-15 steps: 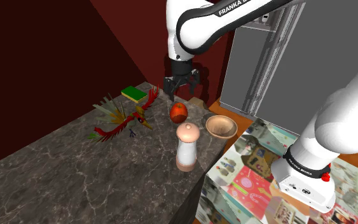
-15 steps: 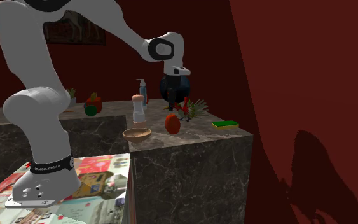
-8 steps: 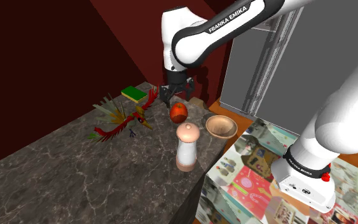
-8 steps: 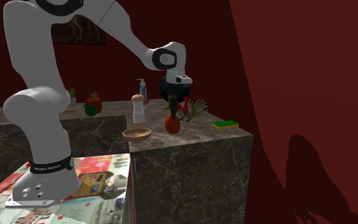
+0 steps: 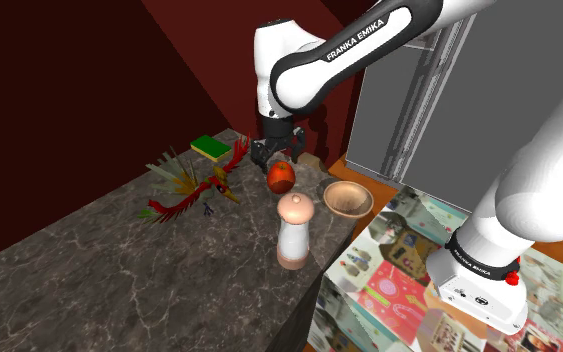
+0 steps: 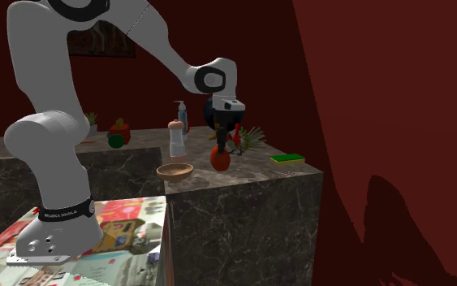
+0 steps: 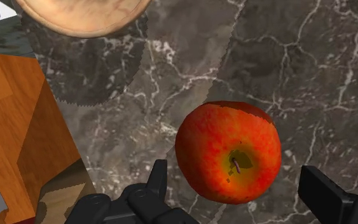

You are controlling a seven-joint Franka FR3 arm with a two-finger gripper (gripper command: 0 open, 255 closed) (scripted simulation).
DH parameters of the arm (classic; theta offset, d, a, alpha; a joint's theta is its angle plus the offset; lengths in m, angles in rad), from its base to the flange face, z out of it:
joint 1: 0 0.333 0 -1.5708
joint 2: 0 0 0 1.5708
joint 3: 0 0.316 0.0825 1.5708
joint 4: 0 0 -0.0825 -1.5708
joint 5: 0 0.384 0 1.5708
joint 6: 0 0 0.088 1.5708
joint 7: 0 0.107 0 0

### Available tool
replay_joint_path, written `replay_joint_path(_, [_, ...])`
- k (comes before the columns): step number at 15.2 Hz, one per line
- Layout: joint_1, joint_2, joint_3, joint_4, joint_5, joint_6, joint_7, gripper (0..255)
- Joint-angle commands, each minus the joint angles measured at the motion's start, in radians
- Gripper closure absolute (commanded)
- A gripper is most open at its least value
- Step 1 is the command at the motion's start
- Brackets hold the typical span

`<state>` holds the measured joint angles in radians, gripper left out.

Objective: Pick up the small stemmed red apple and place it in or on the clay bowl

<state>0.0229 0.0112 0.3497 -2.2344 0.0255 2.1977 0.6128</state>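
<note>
A red apple (image 7: 228,151) with a short stem stands on the dark marble counter (image 5: 119,260). It shows again as the apple (image 5: 281,177) in the shoulder view and the apple (image 6: 219,158) in the second exterior view. My gripper (image 7: 238,188) hangs just above it, open. One finger (image 7: 157,181) and the other finger (image 7: 320,191) stand on either side of the apple, and neither touches it. The tan clay bowl (image 5: 348,198) sits empty near the counter's edge, a short way from the apple; the bowl (image 6: 174,171) and bowl (image 7: 82,16) are the same one.
A pale pepper mill (image 5: 294,230) stands close by the bowl. A red and yellow bird figure (image 5: 194,190) lies to the shoulder view's left of the apple, with a green sponge (image 5: 211,147) behind it. The counter ends just beyond the bowl, beside a raised patterned stand.
The gripper has come down from well above the apple to just over it, fingers still apart. The apple and bowl have not moved.
</note>
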Motion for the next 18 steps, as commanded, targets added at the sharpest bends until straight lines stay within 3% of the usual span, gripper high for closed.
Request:
replay_joint_path(1, [0.0, 0.0, 0.0, 0.0, 0.0, 0.0, 0.0, 0])
replay_joint_path(2, [0.0, 0.0, 0.0, 0.0, 0.0, 0.0, 0.0, 255])
replay_joint_path(11, [0.0, 0.0, 0.0, 0.0, 0.0, 0.0, 0.0, 255])
replay_joint_path(18, [-0.002, -0.049, -0.002, 0.046, 0.018, -0.093, -0.012, 255])
